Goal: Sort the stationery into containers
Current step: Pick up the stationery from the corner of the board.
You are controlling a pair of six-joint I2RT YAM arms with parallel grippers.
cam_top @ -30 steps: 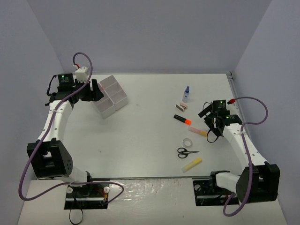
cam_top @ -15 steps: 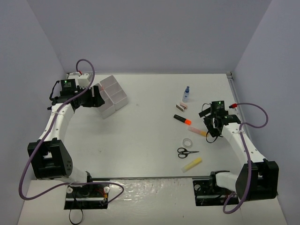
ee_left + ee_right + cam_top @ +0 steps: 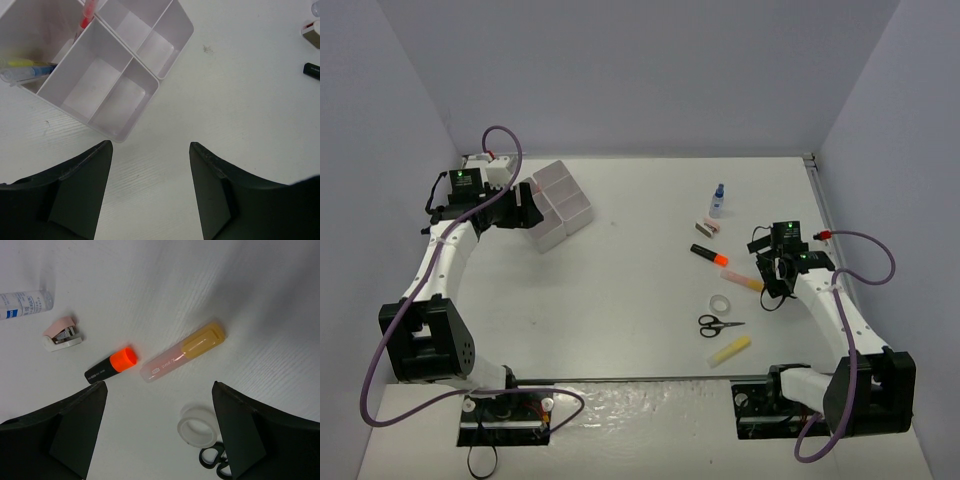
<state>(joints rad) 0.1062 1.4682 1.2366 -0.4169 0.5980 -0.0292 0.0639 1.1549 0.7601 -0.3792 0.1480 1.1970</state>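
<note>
We see the right gripper (image 3: 159,386) open (nothing held), the peach highlighter (image 3: 182,352) at its 1 o'clock. The left gripper (image 3: 150,146) stands open too, the white tray (image 3: 90,85) at its 11 o'clock.

Open table (image 3: 620,290) separates tray (image 3: 552,238) from orange highlighter (image 3: 111,365); tape roll (image 3: 184,432) sits just beside scissors (image 3: 721,325)
</note>
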